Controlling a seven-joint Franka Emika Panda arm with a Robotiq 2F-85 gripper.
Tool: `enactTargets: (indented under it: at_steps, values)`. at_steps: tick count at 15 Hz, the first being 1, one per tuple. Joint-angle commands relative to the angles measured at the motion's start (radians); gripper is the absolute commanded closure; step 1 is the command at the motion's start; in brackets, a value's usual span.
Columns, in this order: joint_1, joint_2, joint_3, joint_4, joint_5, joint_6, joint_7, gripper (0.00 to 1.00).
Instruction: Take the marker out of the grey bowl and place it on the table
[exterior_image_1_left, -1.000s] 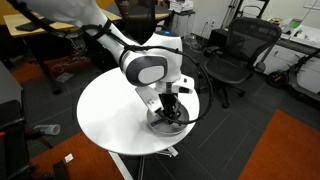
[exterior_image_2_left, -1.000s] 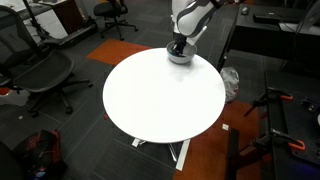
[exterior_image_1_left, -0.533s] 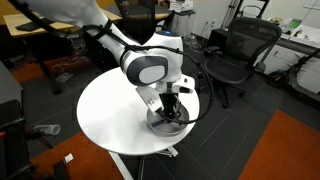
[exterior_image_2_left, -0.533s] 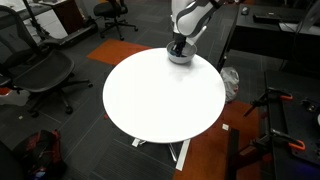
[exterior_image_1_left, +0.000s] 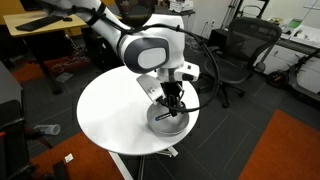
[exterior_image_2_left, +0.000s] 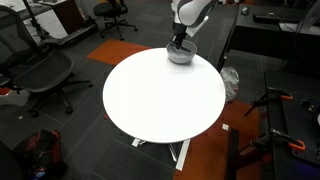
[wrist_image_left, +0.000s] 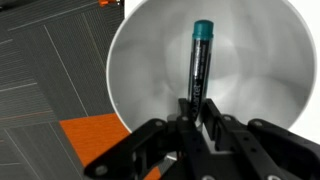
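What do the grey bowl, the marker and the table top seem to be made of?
The grey bowl looks like metal or glazed ceramic: its wall is smooth, with soft bright reflections. The marker is likely plastic, with a dark, slightly glossy barrel and a teal cap. The table has a white, even, matte top, perhaps laminate; the pictures leave that open.

On desk, near its edge: grey bowl. Directly above grey bowl: end effector. Between its fingers, over the bowl's hollow: marker, one end gripped. Behind desk, on floor: office chair.
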Motion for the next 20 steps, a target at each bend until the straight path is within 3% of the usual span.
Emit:
enactTargets:
  at_steps: [1,8,15,20]
  values:
    - [0.048,-0.130,-0.034,-0.116,-0.054,-0.024,0.077,0.95]
    - [0.123,-0.350,-0.046,-0.333,-0.115,-0.032,0.221,0.95]
    - [0.222,-0.564,-0.023,-0.592,-0.230,-0.009,0.561,0.95]
    - [0.220,-0.583,0.012,-0.692,-0.286,0.056,0.795,0.95]
